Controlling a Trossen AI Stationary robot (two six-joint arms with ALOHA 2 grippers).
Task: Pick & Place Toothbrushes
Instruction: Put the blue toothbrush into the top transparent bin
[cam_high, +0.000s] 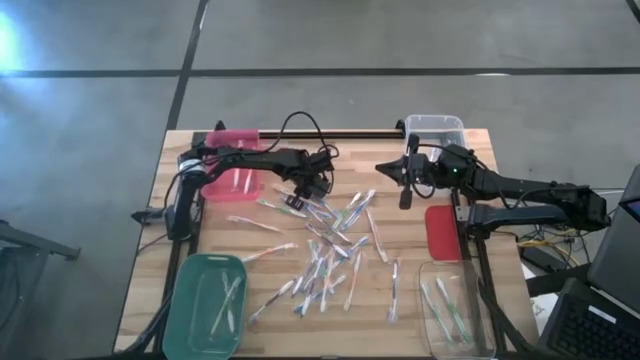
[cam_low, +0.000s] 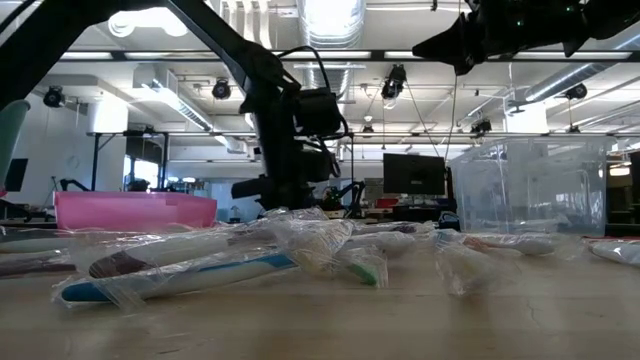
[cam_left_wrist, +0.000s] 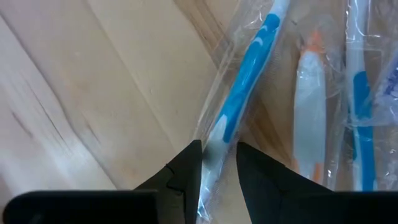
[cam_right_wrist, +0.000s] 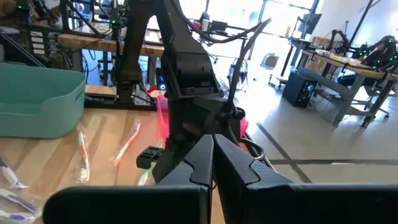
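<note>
Meanwhile, toothbrushes (cam_high: 228, 300) inside green bin (cam_high: 190, 275); left hand (cam_high: 297, 203) open around a blue-handled toothbrush (cam_left_wrist: 239, 106).

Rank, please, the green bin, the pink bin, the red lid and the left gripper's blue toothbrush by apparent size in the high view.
1. Green bin, largest.
2. Pink bin, partly hidden by the left arm, so only probably second.
3. Red lid.
4. Blue toothbrush at the left gripper, smallest.

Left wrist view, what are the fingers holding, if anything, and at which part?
The left gripper fingers hold nothing yet; they are open around a wrapped blue toothbrush near one end of its handle. The right gripper is shut and empty.
</note>
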